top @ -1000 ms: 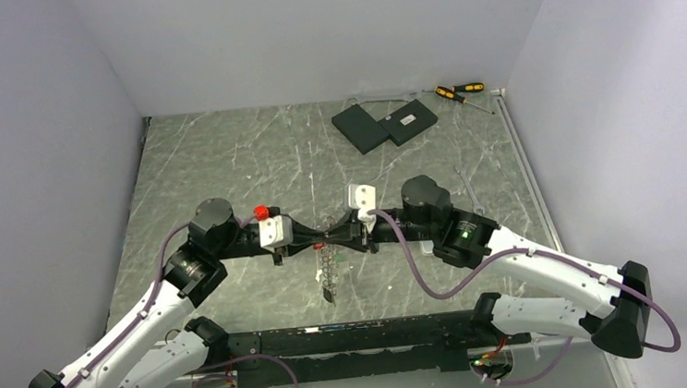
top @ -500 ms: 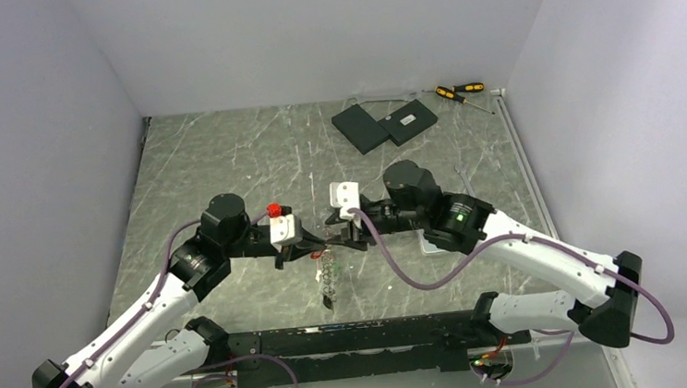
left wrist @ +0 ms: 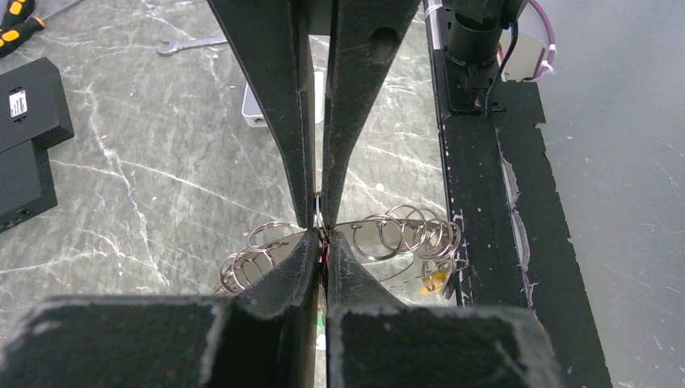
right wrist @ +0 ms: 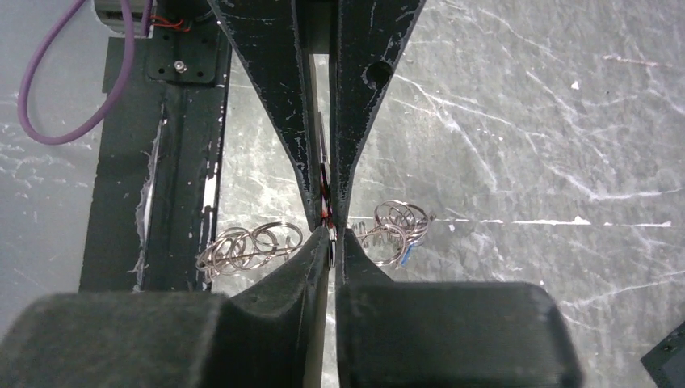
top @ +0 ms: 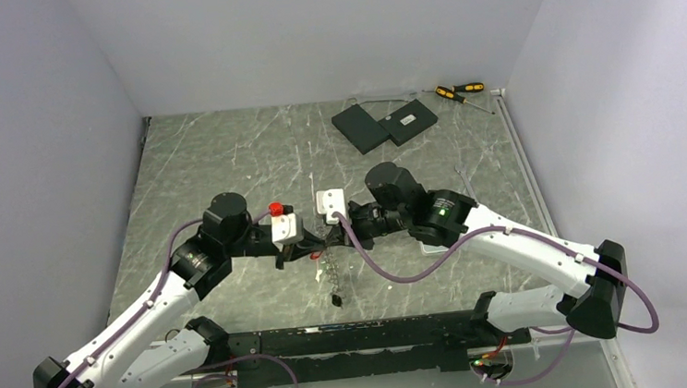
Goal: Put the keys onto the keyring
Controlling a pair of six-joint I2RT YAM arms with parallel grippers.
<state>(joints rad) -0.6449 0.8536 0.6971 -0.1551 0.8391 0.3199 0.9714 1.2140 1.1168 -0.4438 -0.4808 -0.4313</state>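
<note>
Grey white-veined table (top: 226, 157), black slabs (top: 385, 124), yellow-black screwdrivers (top: 459, 90), silvery keyring (left wrist: 404, 234).

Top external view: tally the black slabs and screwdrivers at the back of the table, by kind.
black slabs: 2
screwdrivers: 2
Total: 4

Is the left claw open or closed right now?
Closed. In its wrist view the left gripper has both fingers nearly touching, pinching a thin red bit between the tips.
</note>
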